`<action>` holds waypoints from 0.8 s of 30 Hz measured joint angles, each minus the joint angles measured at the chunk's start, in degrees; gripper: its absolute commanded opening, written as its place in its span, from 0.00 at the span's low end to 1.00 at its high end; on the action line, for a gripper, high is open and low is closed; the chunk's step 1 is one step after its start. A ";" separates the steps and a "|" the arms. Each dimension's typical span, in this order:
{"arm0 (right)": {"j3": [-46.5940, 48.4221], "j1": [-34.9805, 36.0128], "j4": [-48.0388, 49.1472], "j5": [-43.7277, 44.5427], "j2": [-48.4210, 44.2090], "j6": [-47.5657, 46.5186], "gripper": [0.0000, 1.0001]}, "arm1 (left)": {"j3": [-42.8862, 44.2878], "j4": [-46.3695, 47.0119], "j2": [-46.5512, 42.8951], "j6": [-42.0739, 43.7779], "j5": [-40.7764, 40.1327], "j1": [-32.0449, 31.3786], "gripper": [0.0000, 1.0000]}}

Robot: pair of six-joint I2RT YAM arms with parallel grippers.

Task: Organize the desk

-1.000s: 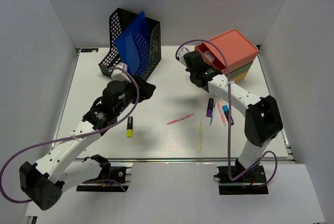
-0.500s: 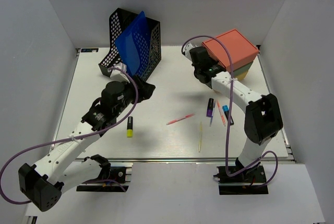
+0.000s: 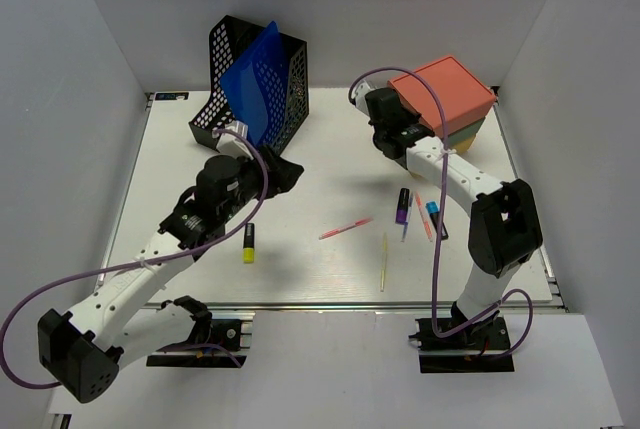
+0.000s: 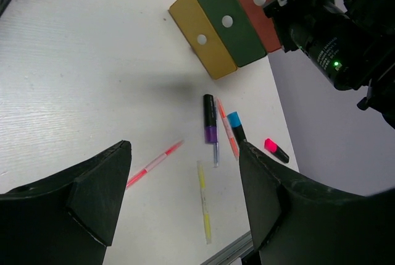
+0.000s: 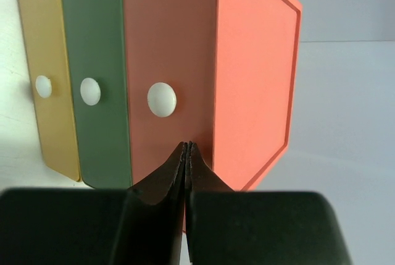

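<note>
White desk (image 3: 330,184), coral, green, mustard drawers (image 5: 160,49), black mesh rack (image 3: 293,89) — blue folder (image 3: 252,84)

The desk (image 3: 300,274) is a large white rectangular tabletop, flat and level, that fills the middle of the overhead view with its long sides running left to right. Its matte surface is faintly ribbed – fine parallel lines show clearly in the left wrist view – and its edges are trimmed with thin metal rail. Pale grey walls (image 3: 80,49) close it in on the left, far and right sides.
</note>
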 measured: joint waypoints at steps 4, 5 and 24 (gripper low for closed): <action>1.97 -0.31 -6.80 -6.14 -0.31 3.15 0.00 | -0.04 2.78 2.21 -0.22 3.43 0.00 0.74; 3.17 -0.44 -9.84 -9.16 -0.66 4.39 0.00 | -0.04 3.85 3.13 -0.35 4.52 0.00 0.70; 4.39 -18.18 -33.29 -68.43 -25.64 31.78 0.14 | 16.02 43.12 51.01 -12.66 26.95 -0.76 0.53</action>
